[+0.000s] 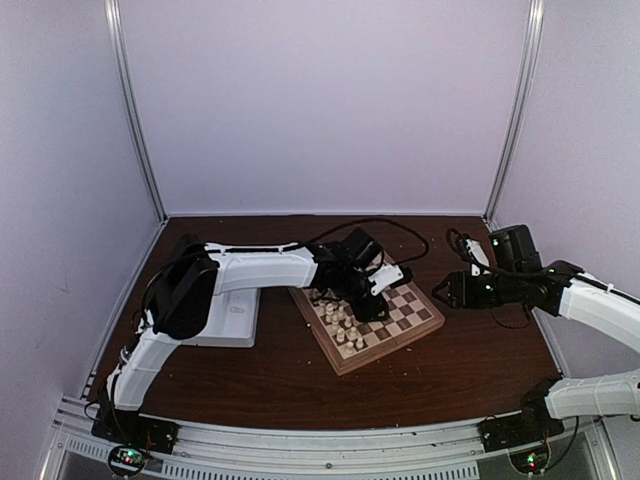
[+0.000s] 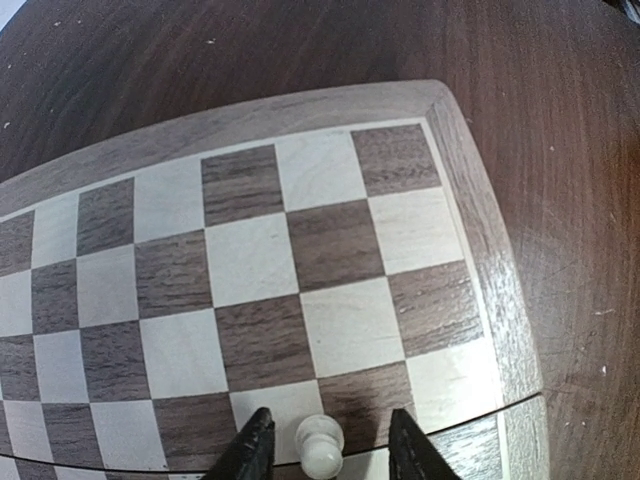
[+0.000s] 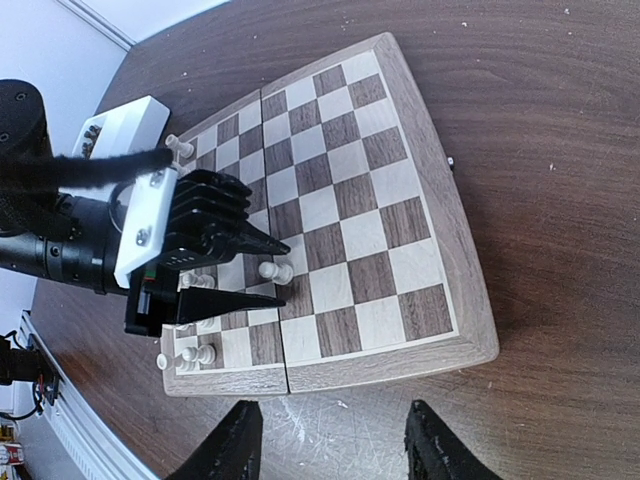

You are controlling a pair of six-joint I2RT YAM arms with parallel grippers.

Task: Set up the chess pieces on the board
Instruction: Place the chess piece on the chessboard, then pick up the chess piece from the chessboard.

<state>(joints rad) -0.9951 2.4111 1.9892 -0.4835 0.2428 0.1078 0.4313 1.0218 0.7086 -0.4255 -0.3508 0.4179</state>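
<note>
The board (image 1: 415, 310) lies mid-table; it also shows in the left wrist view (image 2: 330, 240) and the right wrist view (image 3: 360, 200). My left gripper (image 1: 375, 308) hangs low over it, open, with one cream pawn (image 2: 322, 445) standing between its fingers (image 2: 255, 440), a gap on each side. The right wrist view shows that pawn (image 3: 275, 270) between the black fingertips (image 3: 270, 245). Several cream pieces (image 1: 340, 322) stand on the board's left part, some along its edge (image 3: 195, 355). My right gripper (image 3: 333, 415) is open and empty above the table beside the board's right edge (image 1: 438, 291). I see a few dark pieces in the white tray.
A white tray (image 1: 235, 320) sits left of the board, under the left arm; a corner of it shows in the right wrist view (image 3: 120, 125). Black cables (image 1: 400, 232) loop behind the board. White walls close the back and sides.
</note>
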